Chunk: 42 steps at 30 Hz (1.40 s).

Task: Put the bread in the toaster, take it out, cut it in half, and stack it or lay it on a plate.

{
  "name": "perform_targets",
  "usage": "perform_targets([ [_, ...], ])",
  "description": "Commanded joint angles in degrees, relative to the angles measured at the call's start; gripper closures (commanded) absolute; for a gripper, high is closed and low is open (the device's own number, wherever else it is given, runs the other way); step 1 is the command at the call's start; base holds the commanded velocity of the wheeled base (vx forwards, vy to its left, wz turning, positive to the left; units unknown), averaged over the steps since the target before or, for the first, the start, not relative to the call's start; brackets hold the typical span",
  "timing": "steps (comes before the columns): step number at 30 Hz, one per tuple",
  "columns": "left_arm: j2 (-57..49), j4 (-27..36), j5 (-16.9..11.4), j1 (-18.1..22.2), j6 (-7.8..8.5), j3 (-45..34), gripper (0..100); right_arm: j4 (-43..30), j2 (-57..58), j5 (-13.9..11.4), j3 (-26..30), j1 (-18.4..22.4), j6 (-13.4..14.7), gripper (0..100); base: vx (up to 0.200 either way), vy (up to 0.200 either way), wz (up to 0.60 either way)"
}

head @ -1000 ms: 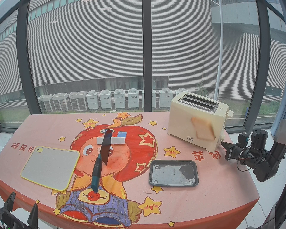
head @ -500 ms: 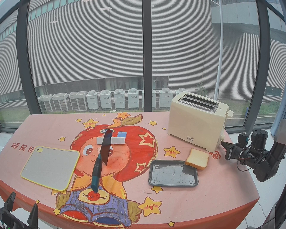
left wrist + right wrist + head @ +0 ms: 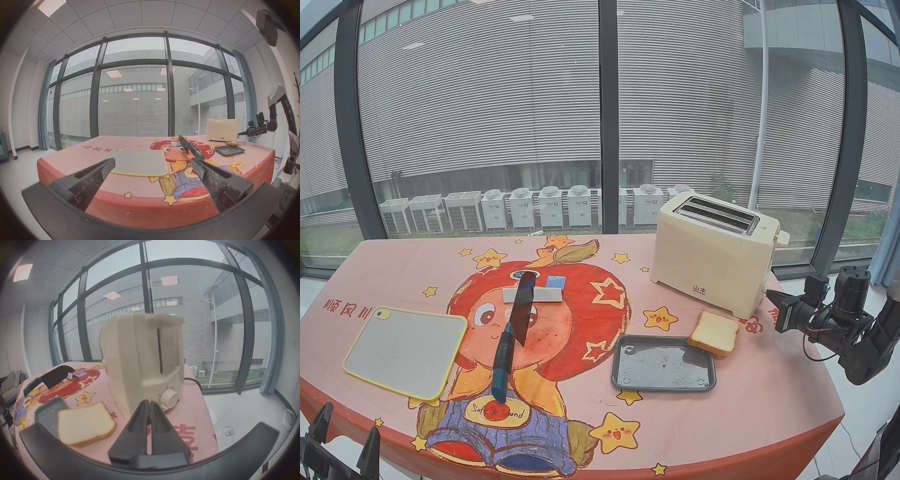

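Observation:
A slice of white bread [image 3: 714, 332] [image 3: 86, 423] lies flat on the table, resting against the far right corner of the dark tray [image 3: 664, 365], in front of the cream toaster [image 3: 715, 250] [image 3: 140, 358]. The toaster's slots look empty. My right gripper [image 3: 770, 295] [image 3: 149, 415] is shut with nothing in it, level with the toaster's right end near its dial and to the right of the bread. My left gripper [image 3: 153, 168] [image 3: 345, 434] is open and empty, just off the table's front left edge. A knife [image 3: 509, 331] with a teal handle lies mid-table, blade propped on a small rest.
A grey cutting board [image 3: 403, 350] with a yellow rim lies at the front left. A small grey and blue block [image 3: 540, 290] sits under the knife blade. Windows stand right behind the table. The table's right edge runs under my right gripper.
One second ago the bread was in the air in front of the toaster; it has dropped onto the table by the tray. My right arm has shifted slightly up and to the right.

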State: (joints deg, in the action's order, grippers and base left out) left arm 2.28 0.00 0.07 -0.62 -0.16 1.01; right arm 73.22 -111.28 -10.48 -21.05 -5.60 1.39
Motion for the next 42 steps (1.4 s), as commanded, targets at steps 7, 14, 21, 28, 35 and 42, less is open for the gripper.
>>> perform_targets([
  [7, 0.01, 0.00, 0.01, 0.01, -0.02, -1.01, 0, -0.53, 7.39, 1.17, 1.54, -3.02, 0.02, 100, 0.000, 0.000, 0.00],
  [14, 0.01, 0.00, 0.01, 0.01, -0.02, -1.01, 0, -0.44, 7.83, 1.96, 1.81, -3.98, 0.10, 100, 0.000, 0.000, 0.00],
  [21, 0.01, 0.00, 0.01, 0.01, -0.02, -1.01, 0, -0.44, 8.18, 1.87, 1.72, -4.07, 0.46, 0, 0.000, 0.000, 0.00],
  [28, 0.01, 0.00, 0.01, 0.01, -0.02, -1.01, 0, -0.44, 8.27, 1.87, 1.81, -4.60, 0.63, 0, 0.000, 0.000, 0.00],
  [35, 0.01, 0.00, 0.01, 0.01, -0.02, -1.01, 0, -0.44, 8.53, 1.78, 1.72, -4.86, 0.81, 0, 0.000, 0.000, 0.00],
  [42, 0.01, 0.00, 0.10, 0.01, -0.02, -1.01, 0, -0.62, 12.14, 1.78, 1.89, -6.80, 4.50, 0, 0.000, 0.000, 0.00],
])
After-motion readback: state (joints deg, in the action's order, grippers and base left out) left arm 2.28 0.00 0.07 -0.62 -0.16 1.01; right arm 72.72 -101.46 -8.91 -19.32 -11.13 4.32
